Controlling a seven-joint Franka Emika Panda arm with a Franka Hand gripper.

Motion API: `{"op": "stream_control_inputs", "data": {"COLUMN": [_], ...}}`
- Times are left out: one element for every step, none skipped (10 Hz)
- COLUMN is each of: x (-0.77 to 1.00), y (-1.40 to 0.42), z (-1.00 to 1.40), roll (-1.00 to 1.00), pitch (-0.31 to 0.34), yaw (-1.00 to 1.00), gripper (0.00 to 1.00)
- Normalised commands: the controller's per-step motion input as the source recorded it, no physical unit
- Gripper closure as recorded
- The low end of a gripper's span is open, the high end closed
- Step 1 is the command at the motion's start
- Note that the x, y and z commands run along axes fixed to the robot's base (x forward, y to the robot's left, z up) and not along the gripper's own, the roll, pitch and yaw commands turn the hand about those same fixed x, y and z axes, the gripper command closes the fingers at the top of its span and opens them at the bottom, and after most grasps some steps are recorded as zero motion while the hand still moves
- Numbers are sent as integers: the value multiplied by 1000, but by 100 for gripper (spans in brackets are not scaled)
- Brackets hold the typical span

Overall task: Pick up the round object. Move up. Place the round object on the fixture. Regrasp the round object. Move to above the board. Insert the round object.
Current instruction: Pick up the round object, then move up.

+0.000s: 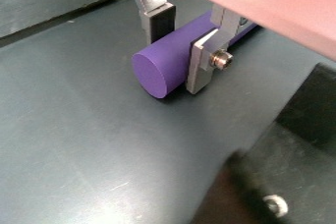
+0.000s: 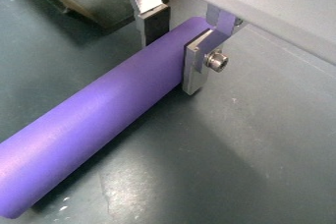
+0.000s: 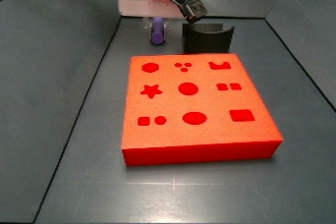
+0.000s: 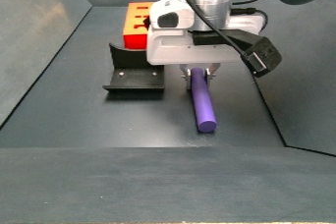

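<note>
The round object (image 1: pixel 157 71) is a smooth purple peg lying flat on the dark floor, seen along its length in a wrist view (image 2: pixel 92 120). My gripper (image 1: pixel 182 49) is low over it with one silver finger on each side, pads against the peg. In both side views the peg (image 4: pixel 201 100) lies under the gripper (image 4: pixel 197 71), right next to the fixture (image 4: pixel 134 79). The fixture (image 3: pixel 207 37) is a small black block just behind the red board (image 3: pixel 197 110). The gripper body hides most of the peg (image 3: pixel 156 31) in this side view.
Grey enclosure walls (image 3: pixel 79 31) rise on both sides and behind the arm. The board (image 4: pixel 137 20) lies flat on the floor beyond the fixture. A dark part of the fixture (image 1: pixel 296 159) is close beside the peg's end.
</note>
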Motion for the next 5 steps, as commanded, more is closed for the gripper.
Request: {"op": "stream_control_inputs", "data": {"x": [0, 0, 0, 0, -62], "y": [0, 0, 0, 0, -60], "z": [0, 0, 0, 833, 792], "roll": [0, 0, 0, 0, -14], "pitch": [0, 0, 0, 0, 35], "yaw": [0, 0, 0, 0, 5], "gripper": [100, 100, 100, 100, 100]}}
